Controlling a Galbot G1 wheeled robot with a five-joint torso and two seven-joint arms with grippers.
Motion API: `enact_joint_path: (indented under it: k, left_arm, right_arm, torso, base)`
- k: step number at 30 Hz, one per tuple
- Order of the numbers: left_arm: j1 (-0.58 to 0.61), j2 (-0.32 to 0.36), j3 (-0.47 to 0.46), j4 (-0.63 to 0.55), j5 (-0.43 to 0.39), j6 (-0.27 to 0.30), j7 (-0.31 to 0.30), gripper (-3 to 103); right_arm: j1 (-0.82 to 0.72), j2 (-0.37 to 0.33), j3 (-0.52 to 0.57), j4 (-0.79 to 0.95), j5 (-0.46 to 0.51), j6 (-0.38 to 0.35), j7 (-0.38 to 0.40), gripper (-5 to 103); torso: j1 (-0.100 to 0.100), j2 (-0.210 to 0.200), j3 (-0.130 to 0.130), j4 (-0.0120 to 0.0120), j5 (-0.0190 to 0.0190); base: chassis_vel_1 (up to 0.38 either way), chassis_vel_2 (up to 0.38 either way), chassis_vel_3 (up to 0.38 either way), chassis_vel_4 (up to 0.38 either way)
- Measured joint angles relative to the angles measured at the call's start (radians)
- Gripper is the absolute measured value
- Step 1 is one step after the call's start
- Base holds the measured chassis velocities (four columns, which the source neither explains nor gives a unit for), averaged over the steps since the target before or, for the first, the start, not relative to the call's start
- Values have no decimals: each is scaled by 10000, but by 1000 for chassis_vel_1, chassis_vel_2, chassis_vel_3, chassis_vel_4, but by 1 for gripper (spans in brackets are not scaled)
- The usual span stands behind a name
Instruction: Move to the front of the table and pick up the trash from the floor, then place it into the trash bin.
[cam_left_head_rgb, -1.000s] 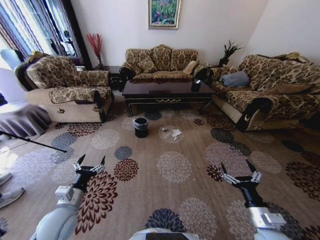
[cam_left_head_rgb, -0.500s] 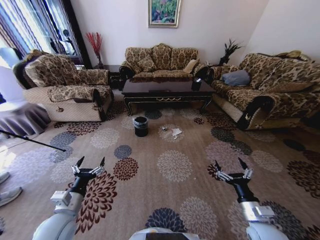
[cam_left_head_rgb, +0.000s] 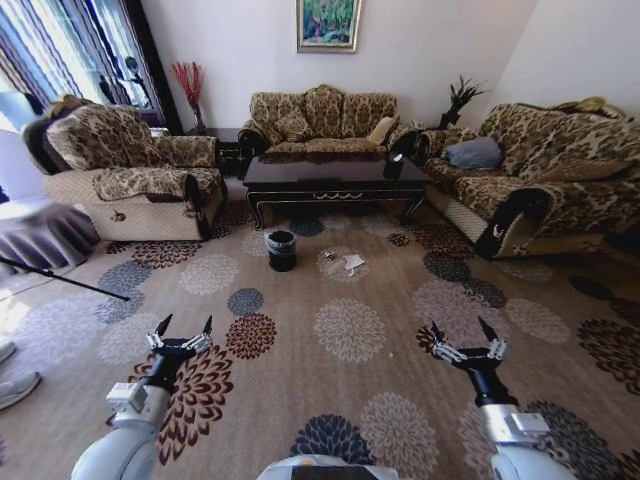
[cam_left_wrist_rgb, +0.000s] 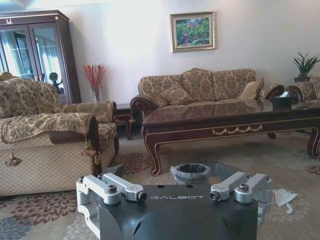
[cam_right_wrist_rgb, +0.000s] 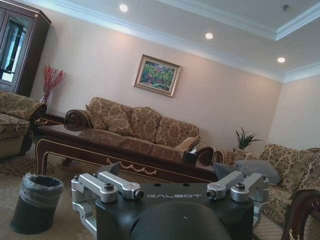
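The dark glossy table stands ahead, in front of the middle sofa, and also shows in the left wrist view and right wrist view. The black trash bin with its clear liner sits on the carpet before the table's left half. To the bin's right lies the trash: a white paper scrap and a tiny silvery piece. My left gripper and right gripper hang open and empty, high over the carpet, well short of the trash.
An armchair stands at the left, a long sofa at the right and a sofa behind the table. A small black box sits on the table. Wide floral carpet lies open between me and the bin.
The whole view has shifted slightly as the camera moved. My right gripper has moved a little inward and forward from a second ago. The left gripper holds its pose.
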Motion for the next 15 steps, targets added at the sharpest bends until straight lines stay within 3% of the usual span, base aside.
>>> enact_joint_path:
  k: [15]
  left_arm:
    - [-156,-165,-149,-185,136,436,-115,100]
  right_arm:
    - [-150,69,84,66,4,136,-27,100]
  torso:
    - [-284,-652,-367,0,-1]
  base:
    - [0,0,0,0]
